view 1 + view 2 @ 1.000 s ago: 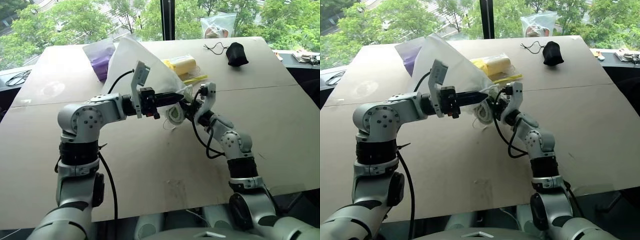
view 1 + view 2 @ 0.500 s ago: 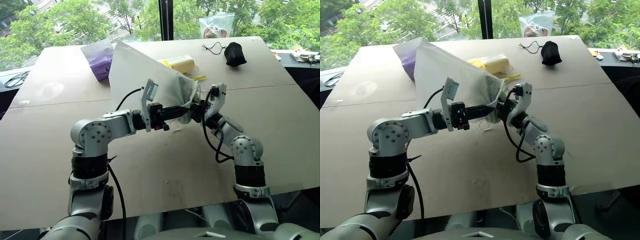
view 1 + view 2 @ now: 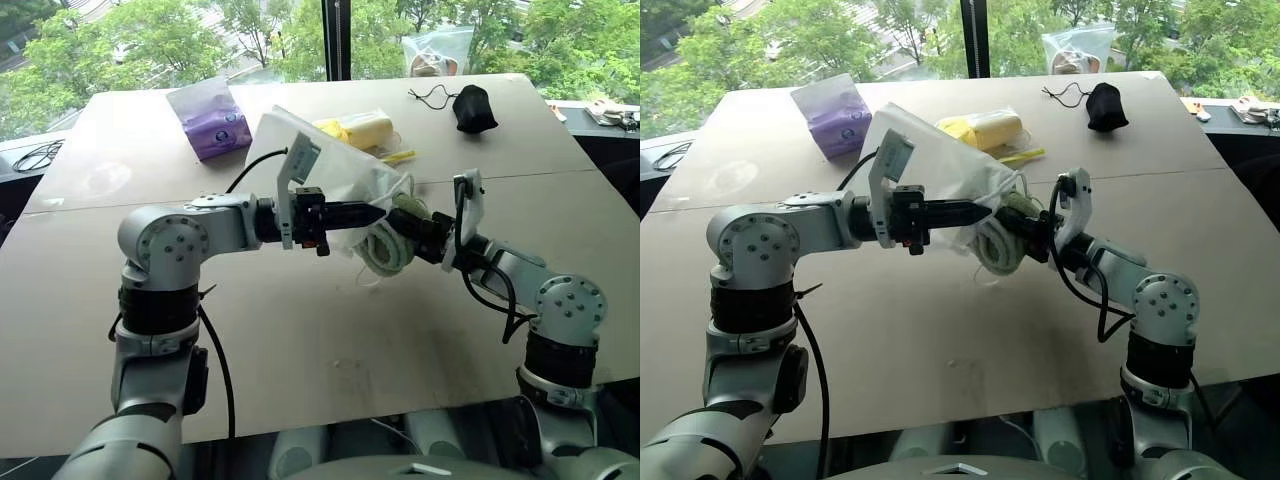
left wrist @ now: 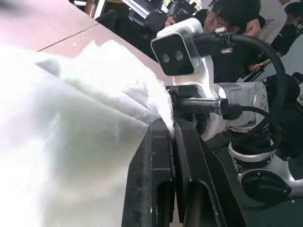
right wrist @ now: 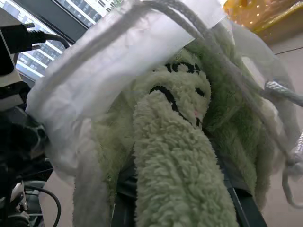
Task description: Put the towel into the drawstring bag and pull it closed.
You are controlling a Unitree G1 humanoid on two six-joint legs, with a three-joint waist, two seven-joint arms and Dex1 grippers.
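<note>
We held the drawstring bag (image 3: pixel 335 175) lifted over the middle of the table (image 3: pixel 300 330) — left gripper (image 3: pixel 378 213), jaws pinched together on the fabric at its mouth. The right gripper (image 3: pixel 412 226) was clamped on the towel (image 5: pixel 180 156), the pale green cloth partly inside the mouth, white cords (image 5: pixel 279 90) draped beside it. A purple pack (image 3: pixel 210 120) lay near the far left corner — a black pouch (image 3: pixel 472 107) near the far right.

A broad tan table (image 3: pixel 300 340) stands before large windows (image 3: pixel 150 40) — green, sunlit trees beyond.
</note>
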